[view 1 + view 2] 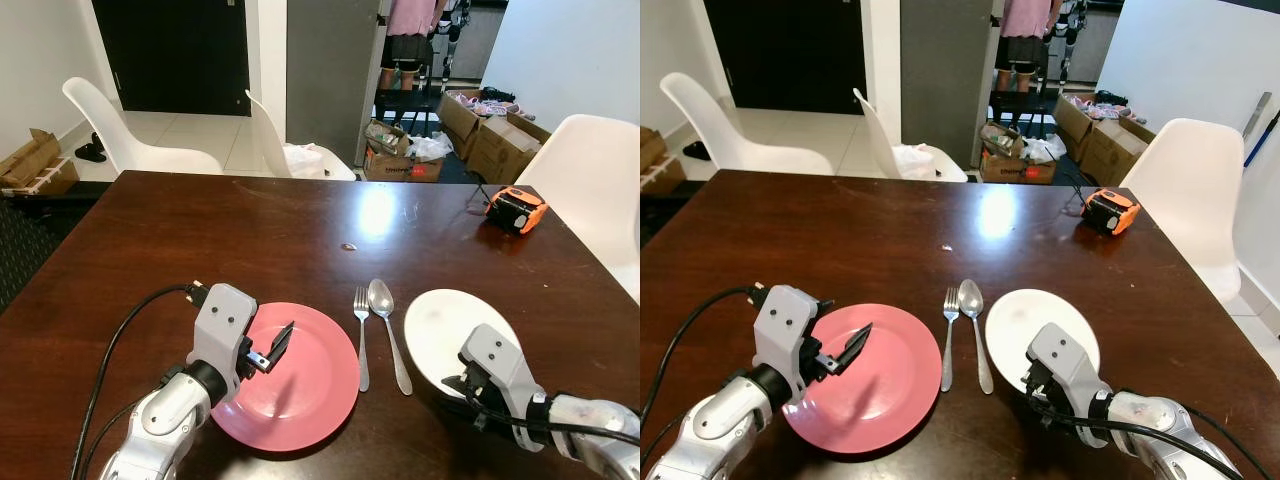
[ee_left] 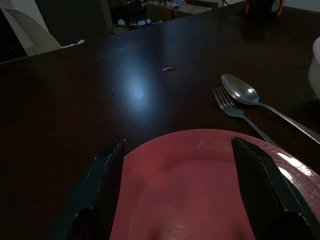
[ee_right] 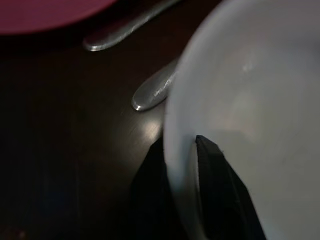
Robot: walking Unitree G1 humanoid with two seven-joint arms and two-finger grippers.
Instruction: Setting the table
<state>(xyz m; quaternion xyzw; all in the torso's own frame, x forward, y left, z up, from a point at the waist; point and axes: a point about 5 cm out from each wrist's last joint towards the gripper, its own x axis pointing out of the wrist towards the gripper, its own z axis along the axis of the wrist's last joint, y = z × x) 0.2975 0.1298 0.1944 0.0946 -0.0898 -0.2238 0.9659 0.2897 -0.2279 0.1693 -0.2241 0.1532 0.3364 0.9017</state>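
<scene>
A pink plate (image 1: 320, 385) lies on the dark wooden table (image 1: 250, 240) in front of me on the left. My left gripper (image 1: 275, 348) hovers open over the plate's near left part; in the left wrist view its two fingers (image 2: 112, 170) stand wide apart above the pink plate (image 2: 200, 185). A fork (image 1: 362, 340) and a spoon (image 1: 388, 325) lie side by side between the plates. The white plate (image 1: 450, 325) lies to their right. My right gripper (image 3: 180, 150) is shut on its near rim, one finger above and one below.
An orange tape measure (image 1: 516, 209) sits at the table's far right. A small crumb (image 1: 348, 246) lies mid-table. White chairs (image 1: 140, 140) stand along the far side and the right (image 1: 590, 180). Cardboard boxes (image 1: 490, 130) and a person (image 1: 410, 40) are beyond the table.
</scene>
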